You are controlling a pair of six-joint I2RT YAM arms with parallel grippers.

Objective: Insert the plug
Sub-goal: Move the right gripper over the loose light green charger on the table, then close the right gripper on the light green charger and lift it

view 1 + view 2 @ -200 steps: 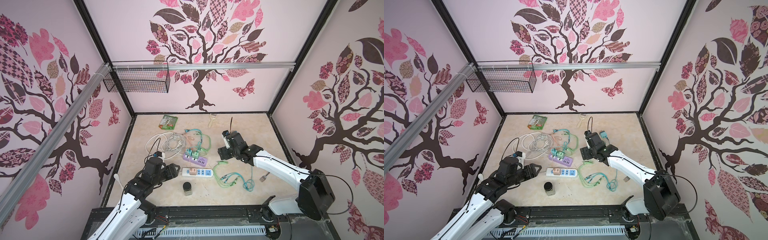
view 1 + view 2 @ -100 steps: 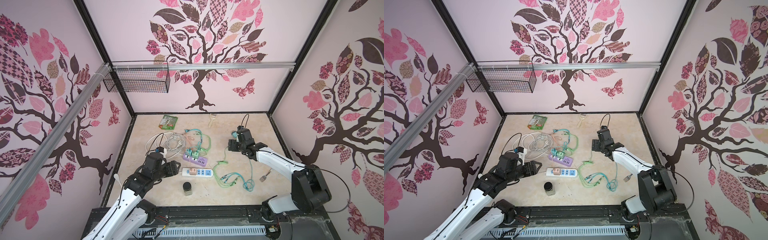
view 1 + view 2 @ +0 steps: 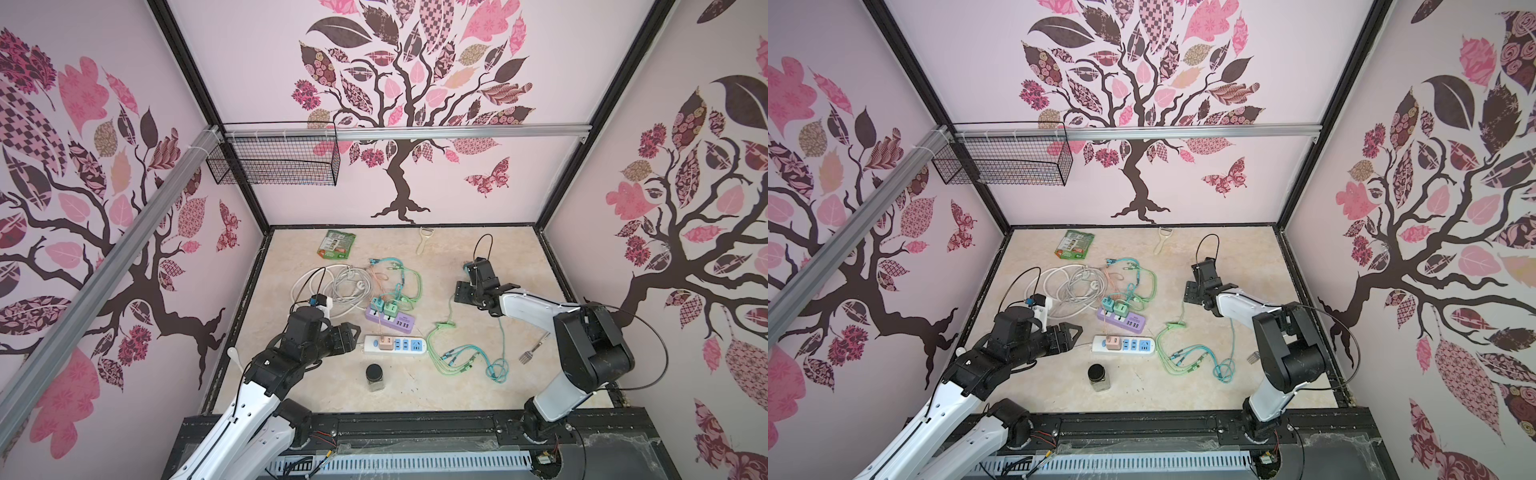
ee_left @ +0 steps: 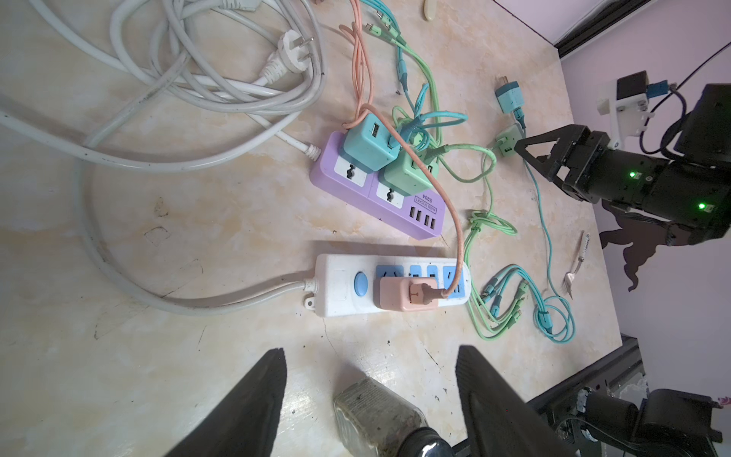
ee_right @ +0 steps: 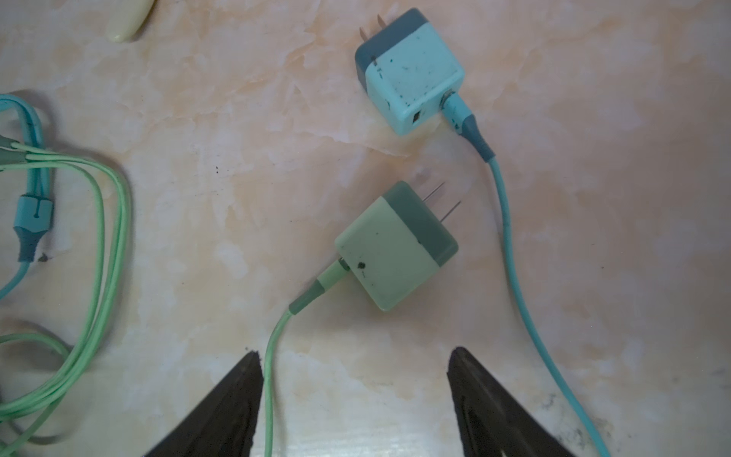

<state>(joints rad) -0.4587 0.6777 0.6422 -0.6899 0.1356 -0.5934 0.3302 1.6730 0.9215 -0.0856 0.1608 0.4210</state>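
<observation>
under the right gripper [image 5: 354,352], on the table [image 5: 197,198], lies the green plug [image 5: 395,245], prongs pointing away, cable trailing back between the jaws. jaws wide, empty, lined up to straddle its body. blue plug [image 5: 411,71] just beside, loose too. left gripper [image 4: 370,352] also wide and empty, parked near the white power strip [image 4: 391,285], likely to brace it for insertion; free sockets beside the pink adapter [image 4: 403,292].

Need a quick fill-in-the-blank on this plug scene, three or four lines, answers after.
The white plastic power strip holds one cube charger, coloured ____.
The purple plastic power strip holds ____ cube chargers.
The right gripper hovers over a loose pale-green cube charger, jaws ____.
The small glass jar has a ____ lid.
Answers: pink; two; open; black.
</observation>
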